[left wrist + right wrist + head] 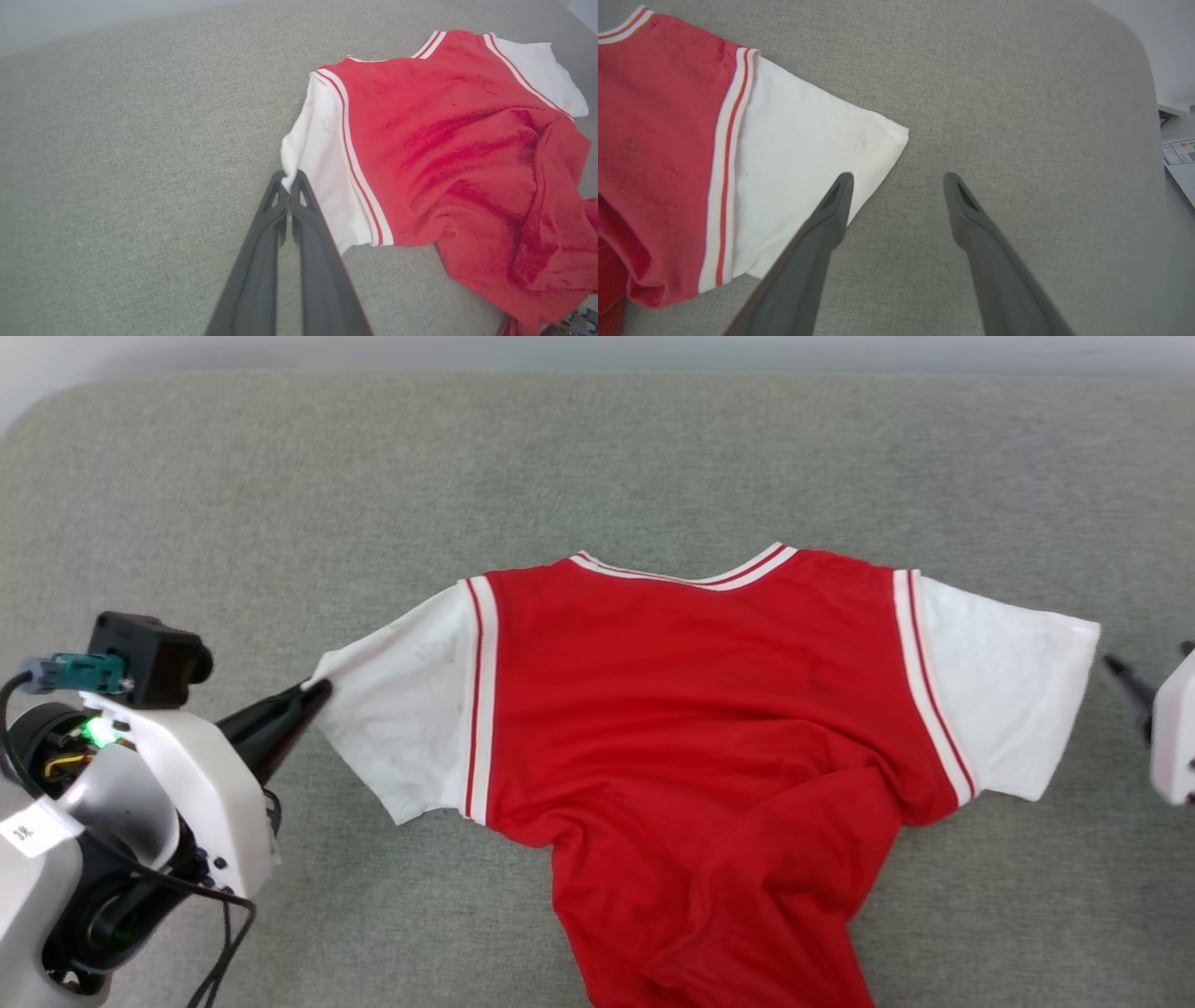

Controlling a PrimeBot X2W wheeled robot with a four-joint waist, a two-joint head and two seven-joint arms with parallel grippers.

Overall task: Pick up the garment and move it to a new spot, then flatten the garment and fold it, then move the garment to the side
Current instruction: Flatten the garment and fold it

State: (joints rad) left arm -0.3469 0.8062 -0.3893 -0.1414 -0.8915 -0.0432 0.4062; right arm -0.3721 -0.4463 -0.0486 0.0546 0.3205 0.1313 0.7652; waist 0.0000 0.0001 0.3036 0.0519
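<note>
Grey woven surface [280, 504] with rounded corners; perhaps a pale wall [597, 350] behind.

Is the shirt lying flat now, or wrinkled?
Partly flat. The garment has both sleeves spread, but its lower red part is bunched in folds.

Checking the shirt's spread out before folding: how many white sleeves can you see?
2. The left sleeve, tip pinched in the shut left gripper; the right sleeve, flat beside the open right gripper. None hidden.
</note>
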